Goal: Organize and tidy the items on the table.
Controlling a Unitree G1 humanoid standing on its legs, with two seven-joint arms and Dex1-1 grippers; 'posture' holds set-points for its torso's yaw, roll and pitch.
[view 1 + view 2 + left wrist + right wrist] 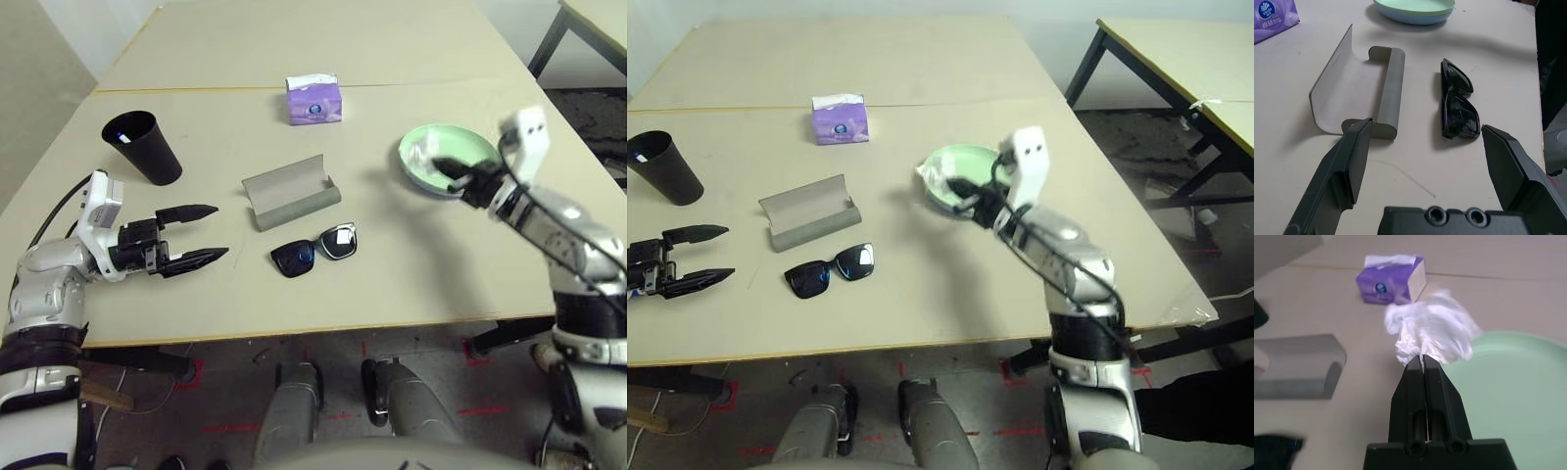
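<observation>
Two black fingers of the right gripper (1422, 357) clamp crumpled white tissue (1432, 328), probably for clearing; the left gripper (1427, 127) gapes, ready

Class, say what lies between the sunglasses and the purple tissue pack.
The open grey glasses case lies between the sunglasses and the purple tissue pack, seen in the left eye view.

Well out to the right of the right end effector (953, 186), I saw another pale table (1190, 54) on dark legs (1085, 64). A pale wall (1063, 22) stood beyond the end effector; below and nearer me lay grey floor (994, 403) with red markings (1019, 432).
</observation>
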